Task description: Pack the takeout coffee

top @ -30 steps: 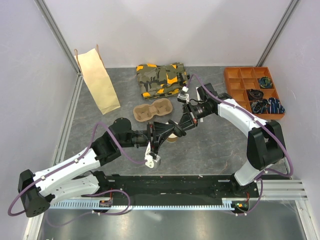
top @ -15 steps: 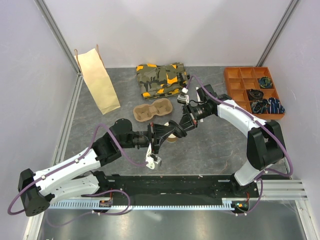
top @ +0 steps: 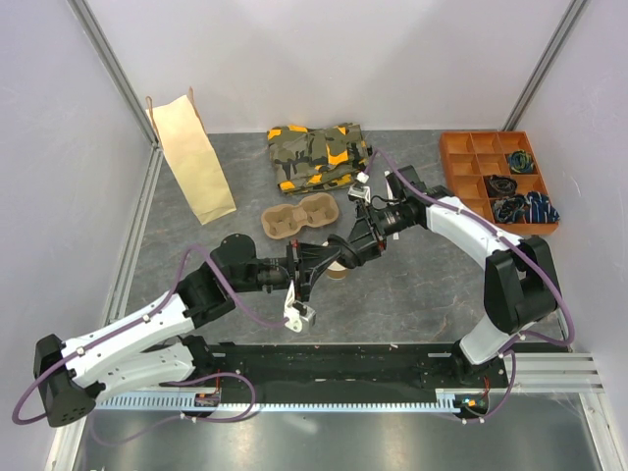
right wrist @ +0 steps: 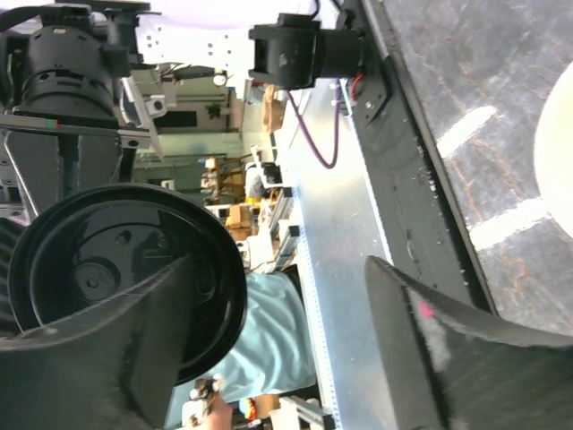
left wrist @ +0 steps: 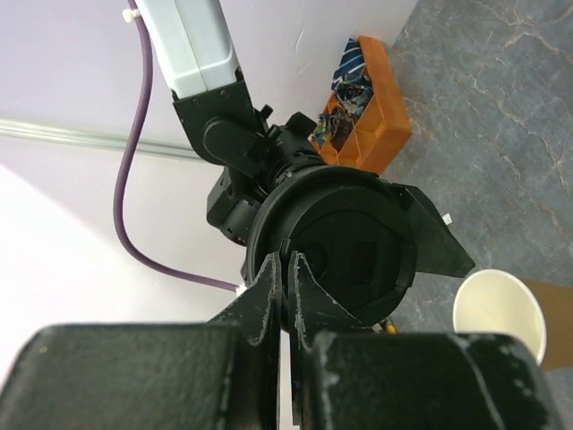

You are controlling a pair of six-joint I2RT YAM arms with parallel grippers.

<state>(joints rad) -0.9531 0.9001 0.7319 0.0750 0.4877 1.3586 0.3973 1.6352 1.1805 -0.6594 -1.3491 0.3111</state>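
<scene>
The takeout coffee cup (top: pixel 337 270) stands on the table without its lid, and its pale inside (left wrist: pixel 499 305) shows in the left wrist view and at the edge (right wrist: pixel 557 152) of the right wrist view. Just above it the round black lid (left wrist: pixel 349 255) is held on edge, with my left gripper (left wrist: pixel 288 262) shut on its rim. My right gripper (right wrist: pixel 277 269) is open. One finger lies alongside the lid (right wrist: pixel 125 269) and the other stands well clear. The two grippers meet over the cup in the top view, left (top: pixel 334 257) and right (top: pixel 355 245).
A brown two-hole pulp tray (top: pixel 299 218) lies just behind the cup. A tall paper bag (top: pixel 191 157) stands at the back left, a folded camouflage cloth (top: pixel 319 155) lies at the back centre, and an orange compartment box (top: pixel 497 180) sits at the back right.
My left gripper has closed on the lid's rim. My right gripper, shut on the lid before, has opened and let go. Both arms have barely shifted.
</scene>
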